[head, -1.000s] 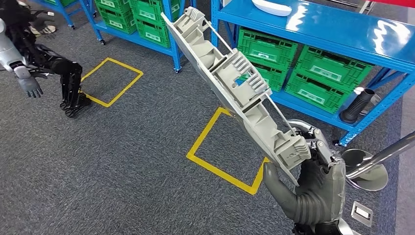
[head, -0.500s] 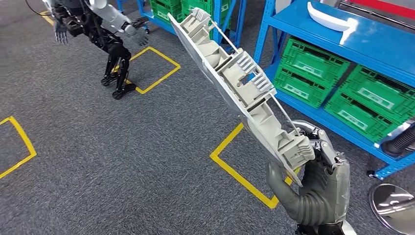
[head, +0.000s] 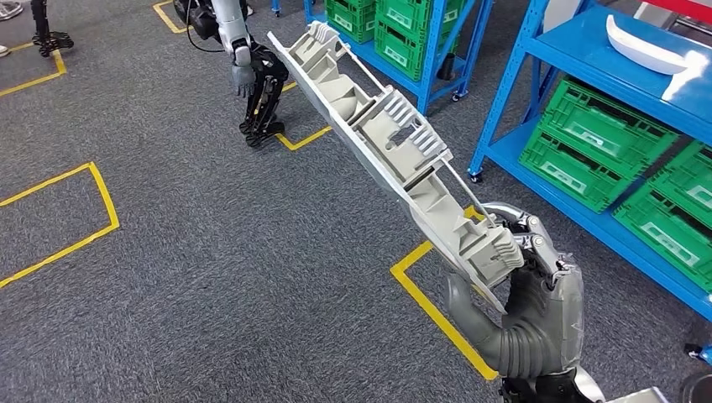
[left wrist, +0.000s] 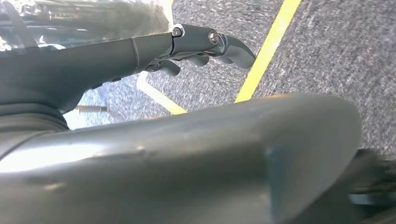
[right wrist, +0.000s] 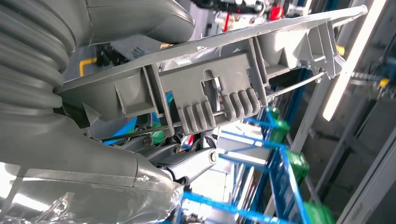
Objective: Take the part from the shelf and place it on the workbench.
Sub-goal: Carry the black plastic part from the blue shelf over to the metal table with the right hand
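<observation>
The part [head: 386, 143] is a long grey plastic panel with ribs, clips and a thin metal rod along it. My right hand [head: 529, 311] grips its lower end at the bottom right of the head view, and the panel slants up and to the left over the carpet. In the right wrist view the part [right wrist: 219, 93] runs across the picture, with the thumb of my right hand [right wrist: 70, 140] lying over its near end. My left hand [left wrist: 187, 46] hangs above the carpet with its fingers stretched out and nothing in it.
Blue shelving [head: 537, 101] with green crates [head: 588, 151] stands at the right and back, and a white part [head: 646, 50] lies on its upper shelf. Another humanoid robot [head: 252, 59] stands at the back. Yellow tape squares [head: 437, 311] mark the grey carpet.
The camera has turned to the left, so the shelves and the other robot slid right in the picture. My right hand holds the part the same way.
</observation>
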